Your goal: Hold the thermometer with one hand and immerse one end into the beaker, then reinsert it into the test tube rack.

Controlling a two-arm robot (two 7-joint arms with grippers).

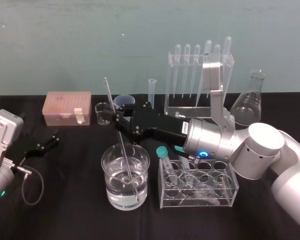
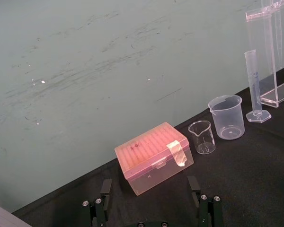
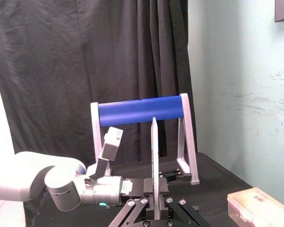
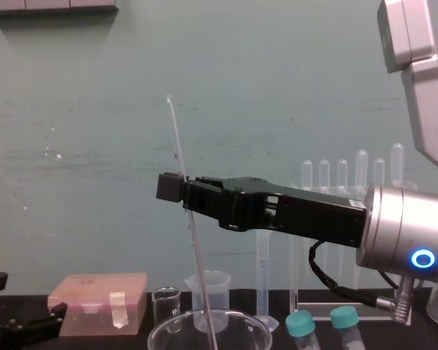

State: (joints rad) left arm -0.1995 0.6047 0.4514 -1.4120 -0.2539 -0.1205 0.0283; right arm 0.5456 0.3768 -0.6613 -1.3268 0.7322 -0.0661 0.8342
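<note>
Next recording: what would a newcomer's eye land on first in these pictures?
The long black right gripper with a glowing blue ring reaches in from the right, jaws shut on the long, thin clear glass thermometer, whose lower end dips into the water in the wide clear glass beaker at front centre. The tall clear acrylic rack of plastic pipettes stands behind, and the small black left gripper rests open at far left.

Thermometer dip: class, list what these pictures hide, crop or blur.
Chest view: beaker body, cut off by the bottom edge.
Head view: thermometer marks, too small.
Right wrist view: thermometer's lower part, hidden by the right claw.
Left wrist view: left claw base, cut off by the bottom edge.
</note>
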